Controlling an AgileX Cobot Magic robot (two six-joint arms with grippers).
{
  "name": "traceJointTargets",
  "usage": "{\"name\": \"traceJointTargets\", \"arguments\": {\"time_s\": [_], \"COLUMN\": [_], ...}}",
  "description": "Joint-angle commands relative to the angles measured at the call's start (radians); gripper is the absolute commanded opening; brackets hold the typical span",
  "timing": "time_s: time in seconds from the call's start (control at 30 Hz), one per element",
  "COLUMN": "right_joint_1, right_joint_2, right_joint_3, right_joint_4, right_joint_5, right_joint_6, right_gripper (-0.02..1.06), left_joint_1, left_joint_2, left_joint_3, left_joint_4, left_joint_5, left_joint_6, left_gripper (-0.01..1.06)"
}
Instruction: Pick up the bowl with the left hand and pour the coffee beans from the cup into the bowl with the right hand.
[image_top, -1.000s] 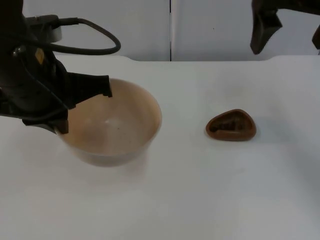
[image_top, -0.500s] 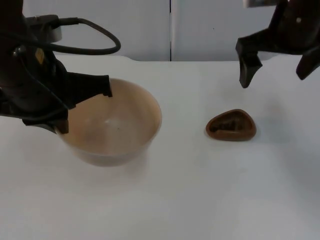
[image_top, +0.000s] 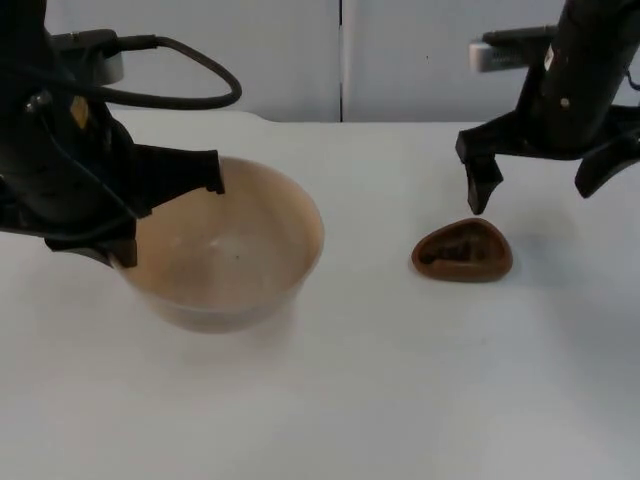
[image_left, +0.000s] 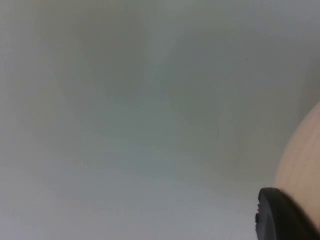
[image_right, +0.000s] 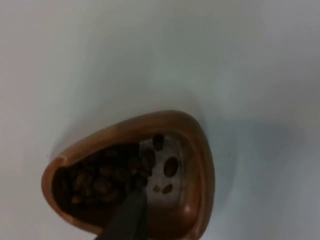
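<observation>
Left gripper (image_top: 168, 215) clamps the bowl (image_top: 225, 245); right gripper (image_top: 535, 185), spread wide, hovers just above the cup (image_top: 462, 251) right of it. Best straddle its rim squarely.

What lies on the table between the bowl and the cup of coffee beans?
Nothing: in the top view, bare white table separates the bowl from the cup.

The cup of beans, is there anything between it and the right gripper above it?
Nothing visible. The right gripper hangs open just above and behind the cup, with only bare table around it. The stretch toward the bowl, held by the left gripper, is bare too.
</observation>
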Motion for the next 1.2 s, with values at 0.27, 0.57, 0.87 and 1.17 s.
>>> {"name": "traceJointTargets", "arguments": {"time_s": [0.27, 0.57, 0.87, 1.17], "right_joint_1": [0.006, 0.006, 0.006, 0.006], "right_joint_2": [0.059, 0.127, 0.157, 0.157], "right_joint_3": [-0.025, -0.056, -0.056, -0.056], "right_joint_4": [-0.029, -0.025, -0.021, -0.021], "right_joint_5": [-0.02, -0.029, -0.052, -0.063], "right_joint_6": [0.045, 0.049, 0.052, 0.052], "right_gripper": [0.96, 0.95, 0.78, 0.43], "left_joint_1": [-0.005, -0.005, -0.005, -0.005], "left_joint_2": [-0.002, -0.002, -0.002, -0.002], "left_joint_3": [-0.005, -0.005, -0.005, -0.005], "left_joint_4": [-0.023, -0.023, -0.023, -0.023], "left_joint_5": [-0.004, -0.004, -0.004, -0.004], "left_joint_6": [-0.009, -0.009, -0.009, -0.009], "left_gripper": [0.0, 0.0, 0.0, 0.0]}}
